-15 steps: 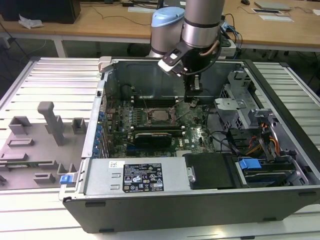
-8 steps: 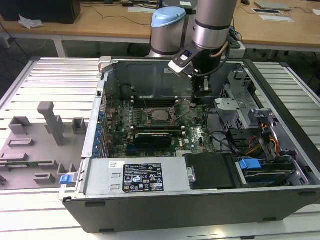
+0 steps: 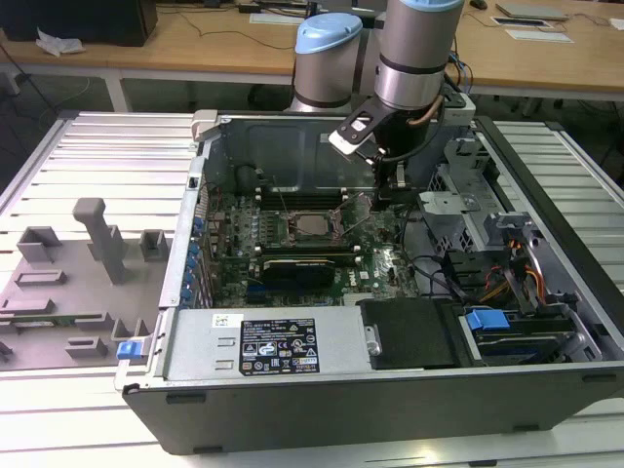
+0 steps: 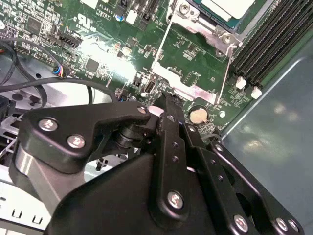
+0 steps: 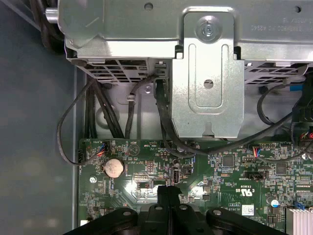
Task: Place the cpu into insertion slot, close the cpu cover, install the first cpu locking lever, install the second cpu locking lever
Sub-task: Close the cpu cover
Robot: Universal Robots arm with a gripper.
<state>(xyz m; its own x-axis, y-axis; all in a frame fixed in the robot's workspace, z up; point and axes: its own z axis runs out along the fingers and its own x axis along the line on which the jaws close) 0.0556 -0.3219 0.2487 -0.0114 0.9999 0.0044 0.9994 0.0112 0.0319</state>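
Observation:
The cpu (image 3: 314, 226) lies silver face up in the insertion slot (image 4: 215, 32) on the green motherboard; its corner shows in the second wrist view as the cpu (image 4: 230, 7). The cpu cover (image 4: 188, 89), a thin silver frame with the board visible through its cut-out, stands open, hinged at the slot's edge. My gripper (image 3: 388, 195) is shut on nothing, and its tip (image 4: 164, 100) is right at the cover's free edge. In the first wrist view the gripper (image 5: 168, 193) hovers over the board. I cannot tell the locking levers from the cover's thin sides.
A coin battery (image 5: 113, 167) and black cables (image 5: 105, 112) lie close to the fingertips. A metal drive cage (image 5: 208, 88) stands beside the board. Memory slots (image 4: 274, 44) flank the socket. The power supply (image 3: 278, 346) fills the case front; a grey fixture tray (image 3: 78, 283) sits at the exterior view's left.

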